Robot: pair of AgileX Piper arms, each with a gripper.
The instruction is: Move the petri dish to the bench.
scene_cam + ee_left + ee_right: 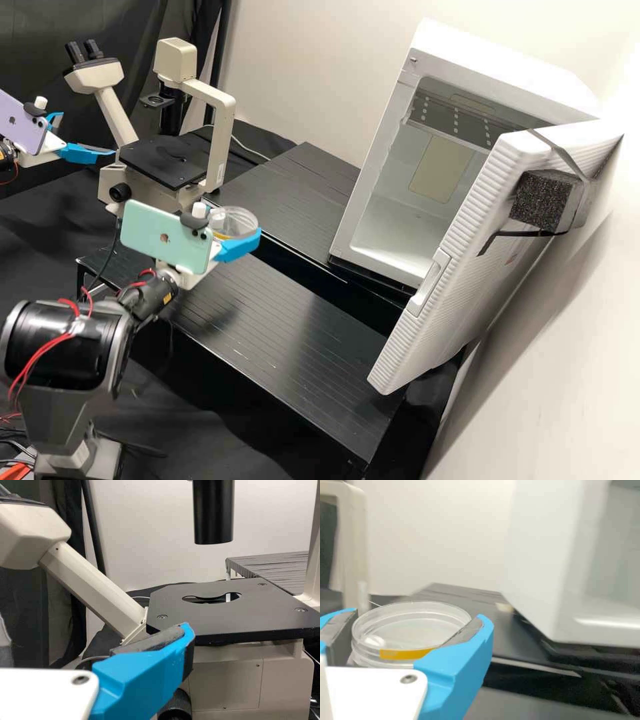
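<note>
Petri dish, clear with a yellow band, looks level, clamped by the right claw above the black table. To set it down well, keep it flat, lower it slowly until its base rests fully, then release evenly. Farther off, the left claw hangs near the microscope, fingers apart. The right wrist view shows both fingers against the dish, partly hidden in the high view, which shows the incubator's open door; the dish's height is hard to judge.
</note>
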